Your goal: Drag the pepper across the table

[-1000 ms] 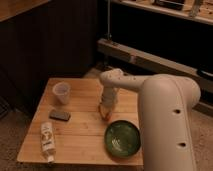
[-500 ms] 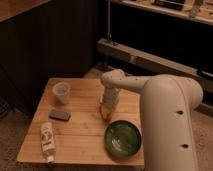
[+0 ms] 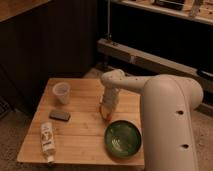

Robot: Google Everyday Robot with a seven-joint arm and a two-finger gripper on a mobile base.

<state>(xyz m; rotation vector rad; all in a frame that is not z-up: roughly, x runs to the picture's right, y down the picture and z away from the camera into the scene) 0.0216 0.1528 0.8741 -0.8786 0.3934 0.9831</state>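
Dragging toward the bowl risks a knock, since the pepper lies near the middle of the table, near the bowl's rim, under the gripper. A loose hold could let it roll free. The gripper hides most of the pepper; whether it clasps or merely presses, I cannot tell.

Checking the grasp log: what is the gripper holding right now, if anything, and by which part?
Cannot be told. The gripper is down at the pepper near the middle of the table, beside the green bowl, but any hold is hidden.
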